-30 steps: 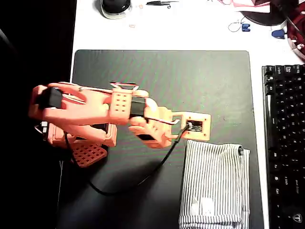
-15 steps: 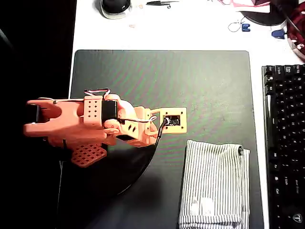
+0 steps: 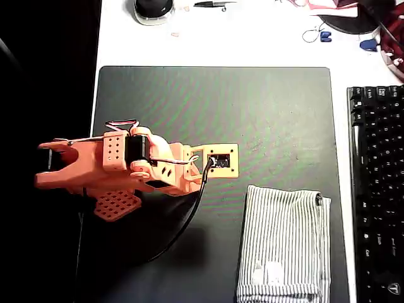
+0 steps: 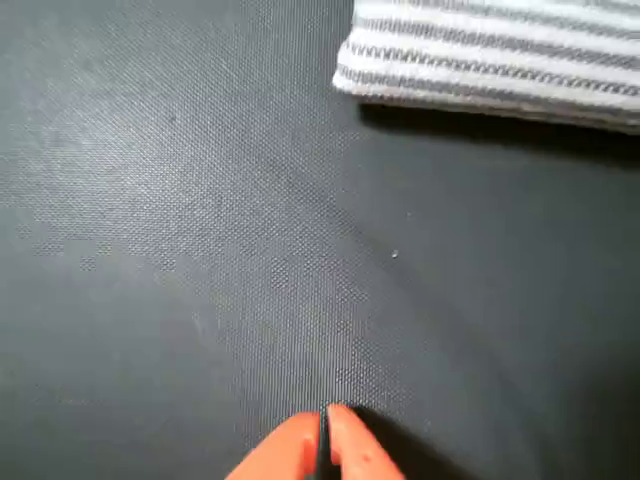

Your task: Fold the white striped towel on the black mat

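Your gripper (image 4: 325, 445) has its 2 orange fingertips pressed together, holding nothing, over the black mat (image 3: 252, 107). The white striped towel (image 3: 284, 243) lies folded at the mat's lower right corner.

Black keyboard (image 3: 377, 189) at three o'clock — round dark object (image 3: 153, 9) and small scissors (image 3: 213, 4) at twelve o'clock, on white table (image 3: 252, 38).

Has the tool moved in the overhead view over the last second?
Yes. The tool has drawn back leftward and slightly up the picture, away from the white striped towel, which stays put on the black mat.
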### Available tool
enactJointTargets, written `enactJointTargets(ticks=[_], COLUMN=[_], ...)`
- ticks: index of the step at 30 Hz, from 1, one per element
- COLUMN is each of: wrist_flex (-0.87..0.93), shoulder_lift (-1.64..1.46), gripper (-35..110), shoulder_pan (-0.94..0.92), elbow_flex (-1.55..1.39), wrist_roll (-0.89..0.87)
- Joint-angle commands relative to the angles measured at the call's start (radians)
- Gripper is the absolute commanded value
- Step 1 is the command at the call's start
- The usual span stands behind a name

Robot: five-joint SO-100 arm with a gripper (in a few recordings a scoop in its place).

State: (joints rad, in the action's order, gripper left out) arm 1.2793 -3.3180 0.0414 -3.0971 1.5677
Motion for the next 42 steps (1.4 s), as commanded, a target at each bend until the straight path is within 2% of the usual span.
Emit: enactJointTargets(ticks=[1,42], wrist_flex=[0.026,0.031], shoulder_lift=[-0.012,-0.015], gripper=[0,0], shoulder_pan=[-0.005,-0.023], elbow_flex=[-0.017,-0.017], wrist_roll=[0.008,-0.052])
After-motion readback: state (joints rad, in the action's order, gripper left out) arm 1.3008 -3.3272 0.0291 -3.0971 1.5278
